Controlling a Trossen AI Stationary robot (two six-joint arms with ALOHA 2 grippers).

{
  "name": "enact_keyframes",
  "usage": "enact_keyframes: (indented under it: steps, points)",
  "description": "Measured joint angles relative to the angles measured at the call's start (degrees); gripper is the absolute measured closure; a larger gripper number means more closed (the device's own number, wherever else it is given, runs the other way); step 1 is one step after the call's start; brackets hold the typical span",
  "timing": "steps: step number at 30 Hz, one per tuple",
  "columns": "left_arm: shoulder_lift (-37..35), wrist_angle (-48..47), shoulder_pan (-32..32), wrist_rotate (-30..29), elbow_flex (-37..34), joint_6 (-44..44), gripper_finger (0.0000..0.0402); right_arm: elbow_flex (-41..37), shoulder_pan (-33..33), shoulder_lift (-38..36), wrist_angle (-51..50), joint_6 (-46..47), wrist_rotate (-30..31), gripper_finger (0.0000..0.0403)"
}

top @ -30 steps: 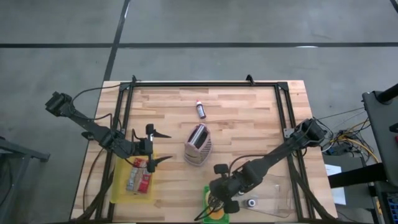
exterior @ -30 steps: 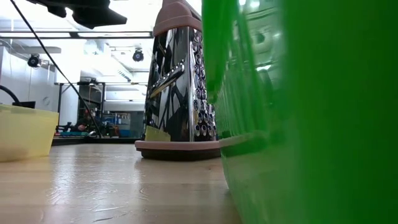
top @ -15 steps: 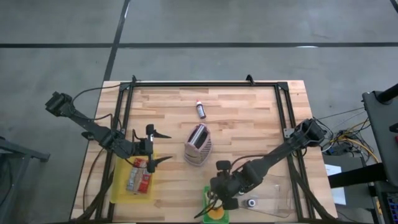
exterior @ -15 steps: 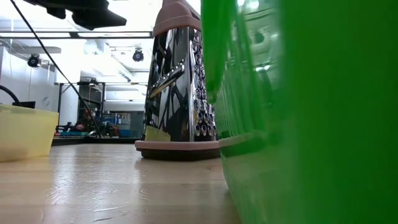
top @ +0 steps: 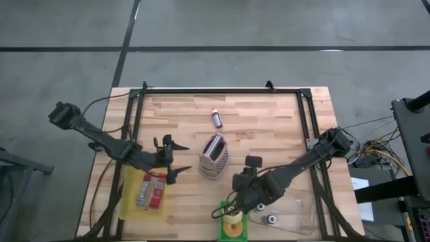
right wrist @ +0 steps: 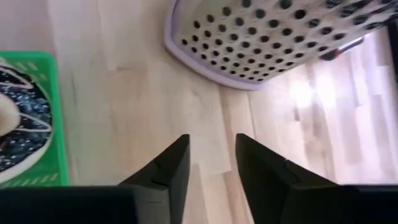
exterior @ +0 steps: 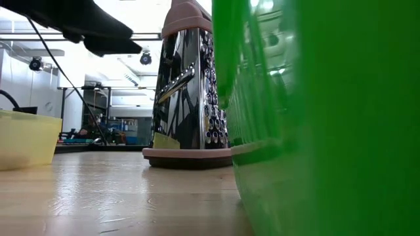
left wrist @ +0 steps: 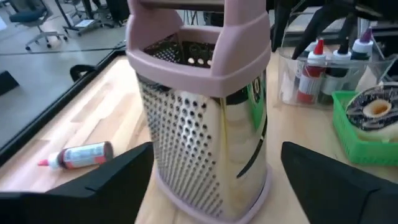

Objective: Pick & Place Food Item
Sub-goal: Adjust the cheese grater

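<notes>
Two arms work over a wooden table. Left gripper hovers just left of the grater, above the far right corner of the yellow bin, its fingers spread wide apart with nothing between them; its wrist view looks straight at the grater standing upright.

Right gripper sits above the table near the front edge, just beyond the green basket, its fingers parted by a narrow gap and holding nothing; bare wood shows between them in the wrist view.

Inside the green basket lies the donut, a ring with dark icing and a pale centre, also seen in the left wrist view at the right edge. The basket stands at the table's near edge, right of the yellow bin and left of a clear tray that holds small bottles.

Red packets lie in the yellow bin. A small bottle with a red cap lies on its side on the far side of the grater, well apart from both grippers. From the low view, the basket's green wall fills the right half, with the grater behind it.
</notes>
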Motion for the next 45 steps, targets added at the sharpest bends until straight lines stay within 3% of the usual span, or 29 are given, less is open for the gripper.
enact_keyframes:
  steps: [5,12,14,18,25,31,45]
  points:
    - [5.7,3.7,2.0,0.6,0.6,-1.0,0.0132,1.6,0.1,0.0,-1.0,0.2,0.8,0.0314]
    - [11.9,3.3,3.9,0.2,2.8,-3.9,0.0353,3.0,0.8,0.0,-1.4,0.0,0.9,0.0341]
    - [12.6,3.2,4.8,-0.3,2.9,-5.5,0.0386,3.2,0.9,0.0,-1.4,-0.2,1.0,0.0346]
    - [13.2,0.6,7.4,0.7,3.1,-9.6,0.0398,3.5,1.2,0.0,-1.4,-0.5,1.7,0.0351]
    - [17.2,-1.0,12.6,10.0,3.1,-13.4,0.04,3.5,1.3,0.0,-1.4,-0.7,2.1,0.0351]
    - [23.4,5.8,14.2,16.5,3.8,-12.3,0.04,3.5,1.3,0.0,-1.4,-0.7,2.2,0.0351]
    - [34.8,6.5,14.8,21.6,14.3,-4.8,0.0401,3.5,1.4,0.0,-1.9,-0.6,2.3,0.0351]
